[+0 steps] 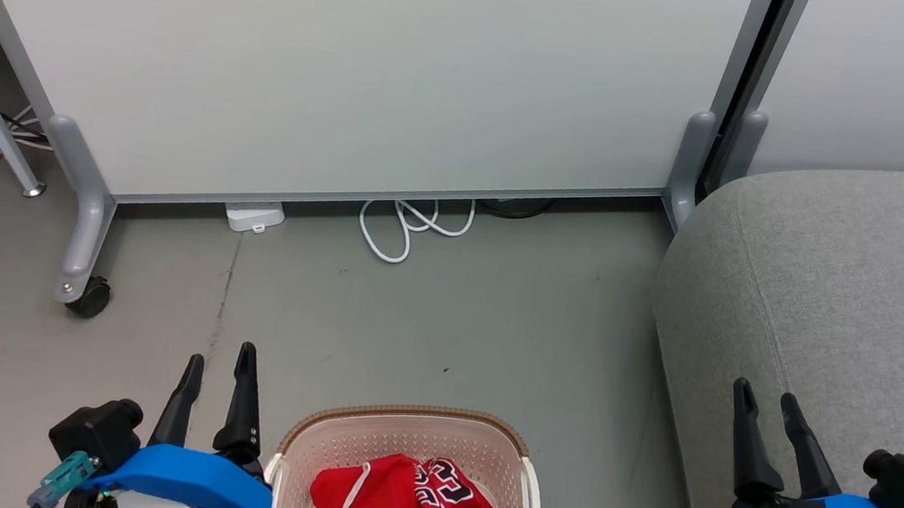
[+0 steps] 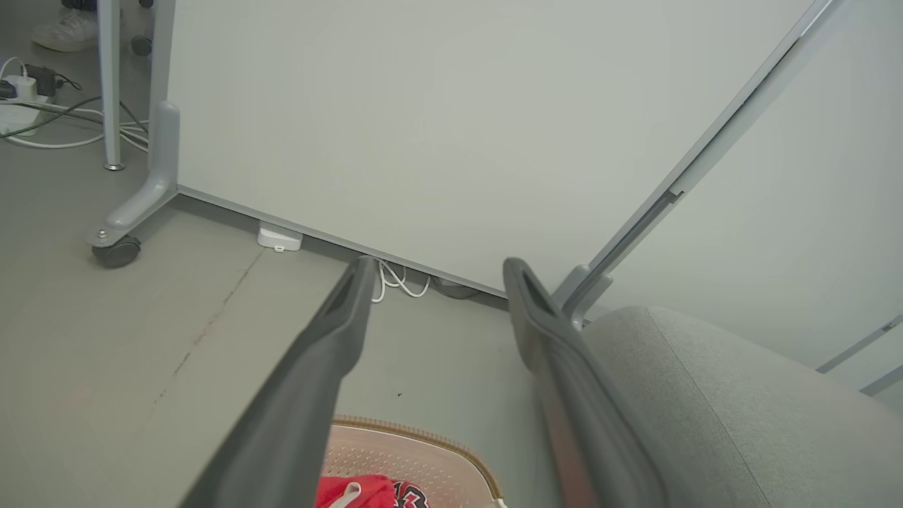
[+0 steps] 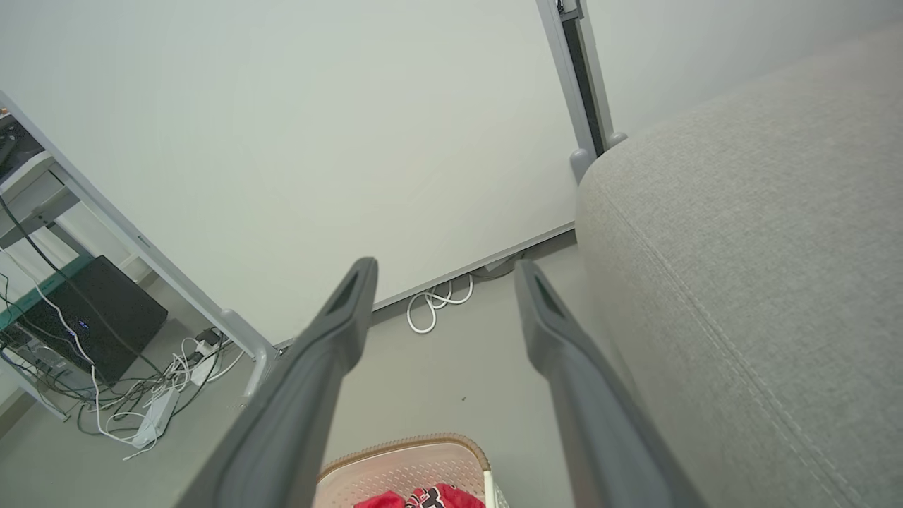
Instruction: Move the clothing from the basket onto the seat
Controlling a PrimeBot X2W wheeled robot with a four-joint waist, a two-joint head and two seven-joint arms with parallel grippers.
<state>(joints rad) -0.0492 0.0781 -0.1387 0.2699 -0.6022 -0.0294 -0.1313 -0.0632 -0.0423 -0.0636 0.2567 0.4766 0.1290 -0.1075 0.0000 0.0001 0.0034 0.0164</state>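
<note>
Both pincers stand wide and hold nothing. Your left gripper [image 1: 222, 355] hangs just beside the basket's left wall, and your right gripper [image 1: 765, 394] shows against the seat's near edge. Their fingers point away from you, and neither one touches cloth.

The clothing [image 1: 403, 502] lies bunched in the basket [image 1: 368, 437], a red heap with a white trim line and dark, white-edged numerals facing up. From the head view you cannot tell whether it is one garment or two, since the heap runs off the bottom edge. The basket sits on the grey floor [image 1: 454, 321] between your two arms. The seat [image 1: 847, 284] is to your right, near the basket but not touching it, and its grey cushion is bare.

Farther out, a pale partition panel [image 1: 353, 70] stands on a castor [image 1: 89, 298], with a looped white cable [image 1: 413, 225] under its lower edge.

You are at the very start, by the look of it: nothing has been lifted and the first reach has not begun. The next move calls for you to bend lower and bring one gripper down into the basket from above. Keep the fingers clear of the woven rim and close them on a thick fold near the top of the heap. The left is closer to the heap, though the right is closer to the seat. Lift high enough for trailing cloth to clear the rim, or you may drag the light basket along.
</note>
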